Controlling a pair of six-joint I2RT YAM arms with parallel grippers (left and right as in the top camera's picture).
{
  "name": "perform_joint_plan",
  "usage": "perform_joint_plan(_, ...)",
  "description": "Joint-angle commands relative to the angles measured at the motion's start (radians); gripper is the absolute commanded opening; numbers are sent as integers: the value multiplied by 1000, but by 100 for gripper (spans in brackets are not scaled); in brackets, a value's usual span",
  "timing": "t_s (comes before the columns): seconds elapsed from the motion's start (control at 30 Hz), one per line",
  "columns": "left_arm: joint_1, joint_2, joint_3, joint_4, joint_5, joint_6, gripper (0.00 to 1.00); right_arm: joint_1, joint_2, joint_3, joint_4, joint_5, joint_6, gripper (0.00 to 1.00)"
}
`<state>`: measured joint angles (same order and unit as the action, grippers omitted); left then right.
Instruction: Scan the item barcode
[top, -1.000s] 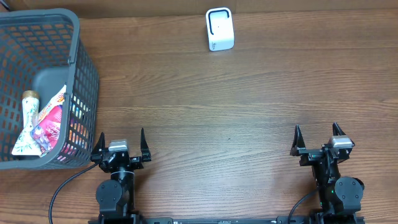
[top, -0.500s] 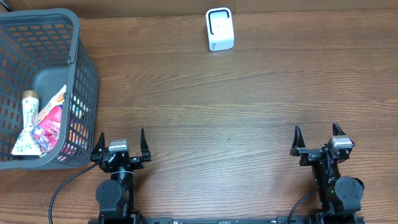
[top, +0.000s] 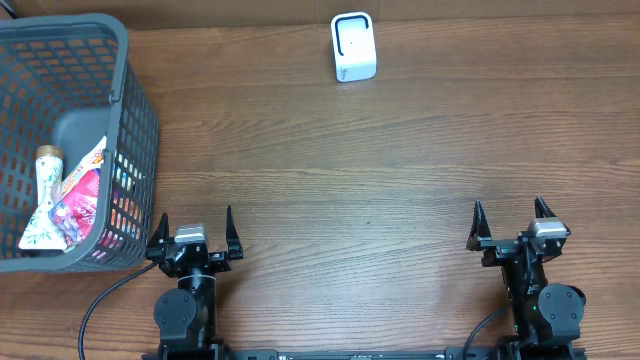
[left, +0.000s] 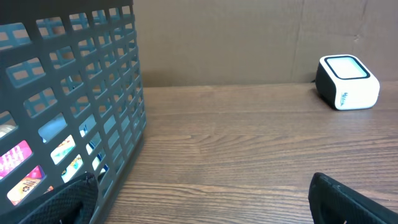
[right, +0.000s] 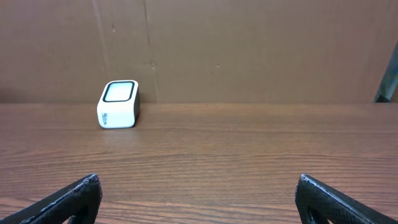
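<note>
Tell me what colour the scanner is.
The scanner is white with a black-framed window, clearest in the left wrist view.

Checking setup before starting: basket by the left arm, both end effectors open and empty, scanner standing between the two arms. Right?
No. The overhead view shows the scanner at the far edge of the table, not between the arms. The basket is by the left arm, and the left end effector and right end effector are open and empty.

basket (top: 140, 130): I see packets (top: 75, 205) in it
scanner (top: 353, 47): well right of basket
left gripper (top: 196, 214): beside basket, fingers spread
right gripper (top: 508, 204): fingers spread
</note>
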<state>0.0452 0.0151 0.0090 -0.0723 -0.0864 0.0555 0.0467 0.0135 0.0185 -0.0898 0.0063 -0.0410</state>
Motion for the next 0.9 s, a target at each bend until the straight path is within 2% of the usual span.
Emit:
perform_joint_plan(0.0, -6, -10, -3, 1, 8, 12, 100, 5, -11, -11, 7, 0, -5, 100)
perform_joint_plan(0.77, -6, -10, -3, 1, 8, 12, 100, 5, -11, -11, 7, 0, -5, 100)
perform_joint_plan(0.8, -6, -11, -3, 4, 28, -10, 100, 5, -11, -11, 7, 0, -5, 100)
perform_joint_plan(0.87, -8, -10, -3, 31, 225, -200, 100, 5, -11, -11, 7, 0, -5, 100)
